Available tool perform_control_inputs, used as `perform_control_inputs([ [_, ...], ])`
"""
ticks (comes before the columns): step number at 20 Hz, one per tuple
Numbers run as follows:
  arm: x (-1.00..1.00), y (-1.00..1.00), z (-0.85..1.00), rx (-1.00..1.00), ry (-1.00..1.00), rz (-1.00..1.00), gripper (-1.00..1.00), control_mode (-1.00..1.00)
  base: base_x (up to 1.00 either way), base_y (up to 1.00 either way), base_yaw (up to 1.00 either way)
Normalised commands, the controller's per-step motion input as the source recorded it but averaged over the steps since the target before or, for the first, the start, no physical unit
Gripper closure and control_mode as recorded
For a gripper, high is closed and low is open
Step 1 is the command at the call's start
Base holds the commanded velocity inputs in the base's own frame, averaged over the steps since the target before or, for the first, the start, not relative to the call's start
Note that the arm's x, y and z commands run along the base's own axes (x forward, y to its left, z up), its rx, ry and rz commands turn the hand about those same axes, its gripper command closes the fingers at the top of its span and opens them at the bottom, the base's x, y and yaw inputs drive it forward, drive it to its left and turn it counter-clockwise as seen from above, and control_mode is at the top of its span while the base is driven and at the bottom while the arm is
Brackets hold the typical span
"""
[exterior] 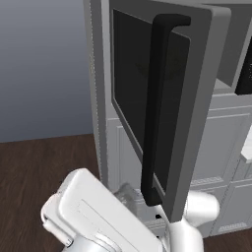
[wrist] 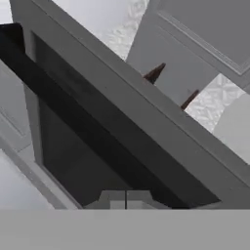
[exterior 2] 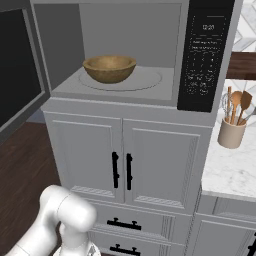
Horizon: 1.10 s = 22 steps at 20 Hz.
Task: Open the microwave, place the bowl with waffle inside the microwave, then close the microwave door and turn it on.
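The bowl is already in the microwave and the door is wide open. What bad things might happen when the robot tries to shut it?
1. The microwave door stands wide open, with the hand close to its window, its fingertips together. A push near the handle might slip off.
2. The bowl sits towards the left of the turntable, nearest the open side; a hard slam could jolt it.
3. The utensil holder stands beside the keypad, so reaching for the buttons may knock it.

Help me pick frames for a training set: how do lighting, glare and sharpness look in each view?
Left base view: the microwave door window is near black and glare-free, edges slightly soft. Right base view: even light, the bowl casting no visible shadow in the microwave, keypad print too small to read. Hand view: coarse and blurred along the door's handle; the jaws are indistinct.
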Motion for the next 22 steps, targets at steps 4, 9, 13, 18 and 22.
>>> perform_control_inputs([
  [4, 1.00, 0.73, -0.36, -0.14, 0.03, -0.33, 1.00, -1.00, 0.00, 0.00, 0.00],
  [9, 1.00, 0.17, -0.20, -0.08, 0.01, -0.34, 1.00, -1.00, 0.00, 0.00, 0.00],
  [13, 1.00, -0.10, -0.03, -0.01, 0.00, -0.32, 1.00, -1.00, 0.00, 0.00, 0.00],
  [18, 1.00, -0.54, 0.01, 0.00, 0.00, -0.28, 1.00, -1.00, 0.00, 0.00, 0.00],
  [22, 0.95, -1.00, 0.05, 0.00, 0.00, -0.21, 1.00, -1.00, 0.00, 0.00, 0.00],
])
